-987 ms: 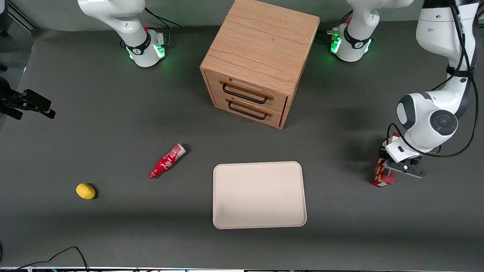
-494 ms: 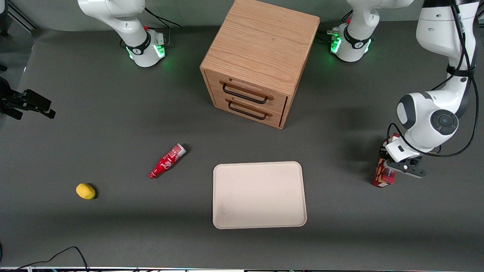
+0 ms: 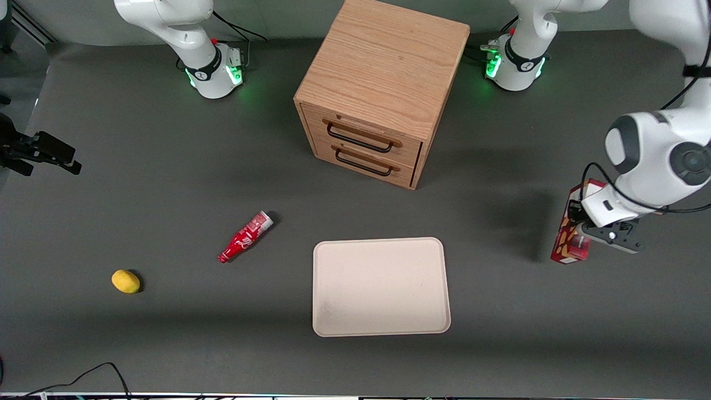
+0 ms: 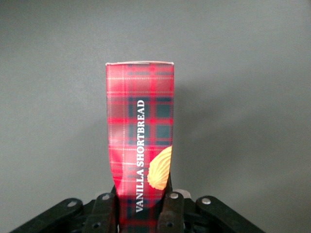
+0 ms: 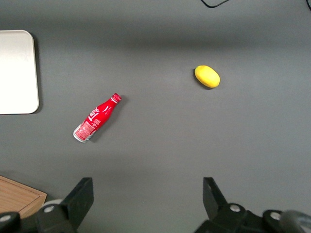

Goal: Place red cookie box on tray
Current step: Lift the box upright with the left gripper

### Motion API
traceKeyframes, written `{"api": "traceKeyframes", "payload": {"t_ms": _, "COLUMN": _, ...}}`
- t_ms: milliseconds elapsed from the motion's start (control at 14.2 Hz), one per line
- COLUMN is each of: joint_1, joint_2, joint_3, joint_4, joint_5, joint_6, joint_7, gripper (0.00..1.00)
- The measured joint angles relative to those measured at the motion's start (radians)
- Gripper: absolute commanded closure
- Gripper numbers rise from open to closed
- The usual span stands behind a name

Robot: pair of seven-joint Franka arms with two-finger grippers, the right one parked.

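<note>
cardboard, light and easily crushed: the red cookie box (image 4: 140, 145) hangs in the claw (image 4: 138, 211), pinched across its broad faces around its middle, well apart from the tray (image 3: 380, 286).

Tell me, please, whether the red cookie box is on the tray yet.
Not yet. The end effector grips the red cookie box toward the working arm's end; the tray is bare.

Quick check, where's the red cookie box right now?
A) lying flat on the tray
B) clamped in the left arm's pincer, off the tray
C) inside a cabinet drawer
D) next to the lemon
B: the pincer is shut on the red cookie box, its fingers pressing both sides of the box, toward the working arm's end of the table, apart from the tray.
</note>
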Motion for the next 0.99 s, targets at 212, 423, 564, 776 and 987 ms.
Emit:
{"api": "traceKeyframes", "payload": {"t_ms": 212, "joint_1": -0.001, "joint_2": -0.048, "joint_3": 0.001, "joint_4": 0.215, "joint_5": 0.0, "joint_6": -0.353, "joint_7": 0.0, "gripper": 1.0}}
{"api": "traceKeyframes", "payload": {"t_ms": 423, "joint_1": -0.005, "joint_2": -0.047, "joint_3": 0.0, "joint_4": 0.409, "joint_5": 0.0, "joint_6": -0.591, "joint_7": -0.006, "gripper": 1.0}}
{"api": "traceKeyframes", "payload": {"t_ms": 564, "joint_1": -0.007, "joint_2": -0.045, "joint_3": 0.0, "joint_4": 0.491, "joint_5": 0.0, "joint_6": -0.67, "joint_7": -0.018, "gripper": 1.0}}
{"api": "traceKeyframes", "payload": {"t_ms": 776, "joint_1": -0.025, "joint_2": -0.014, "joint_3": -0.003, "joint_4": 0.516, "joint_5": -0.009, "joint_6": -0.679, "joint_7": -0.073, "gripper": 1.0}}
{"api": "traceKeyframes", "payload": {"t_ms": 987, "joint_1": -0.059, "joint_2": 0.049, "joint_3": -0.074, "joint_4": 0.535, "joint_5": -0.016, "joint_6": -0.661, "joint_7": -0.25, "gripper": 1.0}}
